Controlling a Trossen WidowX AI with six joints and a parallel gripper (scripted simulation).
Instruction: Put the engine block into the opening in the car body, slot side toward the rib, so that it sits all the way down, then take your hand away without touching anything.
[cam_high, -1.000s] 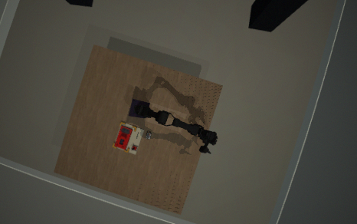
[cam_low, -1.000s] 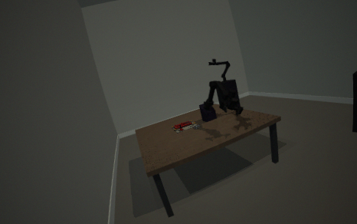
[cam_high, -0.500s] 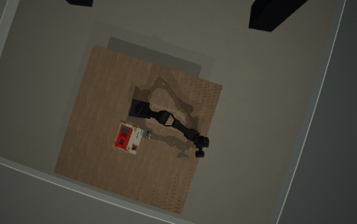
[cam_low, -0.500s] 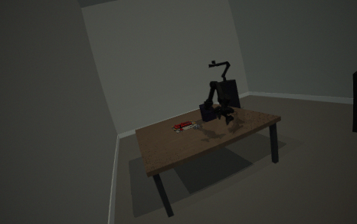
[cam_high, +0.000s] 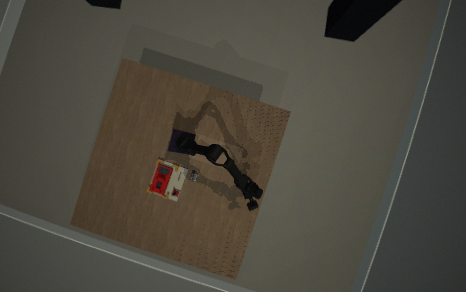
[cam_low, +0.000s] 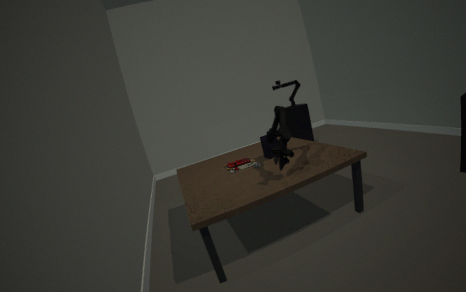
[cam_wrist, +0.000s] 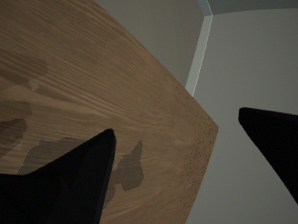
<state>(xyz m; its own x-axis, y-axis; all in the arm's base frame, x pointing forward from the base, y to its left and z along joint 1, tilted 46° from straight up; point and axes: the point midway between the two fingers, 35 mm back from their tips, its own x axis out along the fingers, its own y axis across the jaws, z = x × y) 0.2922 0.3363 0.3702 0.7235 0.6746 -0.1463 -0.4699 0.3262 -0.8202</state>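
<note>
The red car body (cam_high: 161, 178) (cam_low: 241, 162) lies on the table, on the far side of a white area from the arm. Dark patches show on it; the opening and rib are too small to tell. A small grey, silvery thing (cam_high: 194, 175) (cam_low: 257, 165), which looks like the engine block, lies just beside the white area; its slot cannot be made out. My gripper (cam_high: 254, 199) (cam_low: 282, 165) (cam_wrist: 178, 124) is open and empty, above the table near its edge, well away from both. Neither shows in the wrist view.
The white area (cam_high: 178, 181) with yellow corners and a small red piece (cam_high: 176, 192) adjoins the red body. The arm's dark base (cam_high: 175, 145) stands close by. The wooden table (cam_high: 110, 125) (cam_low: 210, 195) (cam_wrist: 150, 115) ends near the gripper. A dark panel (cam_low: 300, 122) stands behind the arm.
</note>
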